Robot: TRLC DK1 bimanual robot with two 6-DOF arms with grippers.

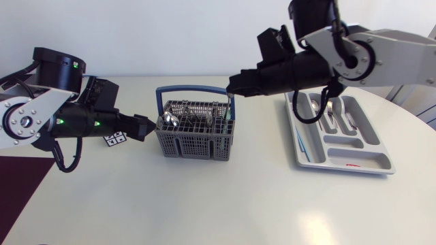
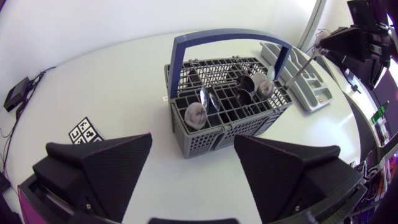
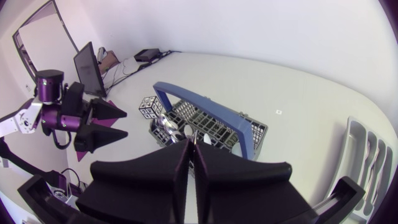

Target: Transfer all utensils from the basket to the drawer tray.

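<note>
Cutlery basket (image 1: 194,146), grey mesh with a blue handle, stands on the white table (image 1: 204,204) at the centre of the head view, and the grey drawer tray (image 1: 357,161) lies well apart from it at the right, running from the middle right toward the lower right. Several utensils (image 2: 196,115) stand in the basket's cells with their spoon bowls upward, most of them in the rows nearest the left arm (image 1: 41,116). That arm comes in from the left edge and its left jaws sit just beside the basket's left wall, level with the rim – in the left wrist view they stand wide apart with nothing between them, and the basket lies straight ahead of them. The right arm (image 1: 368,47) enters from the upper right and reaches across the tray, so that the right jaws hang above the basket's far right corner, close to the handle. They are drawn together to a thin slit, pinching the upper end of one silver utensil (image 2: 297,70), whose thin shaft slants from the basket's outer cells up to the jaw tips; its lower end is hidden among the others. A few forks (image 1: 330,109) already lie in the tray's upper compartments. A small black-and-white marker cube (image 1: 114,139) rests on the table under the left arm – left of the basket.
</note>
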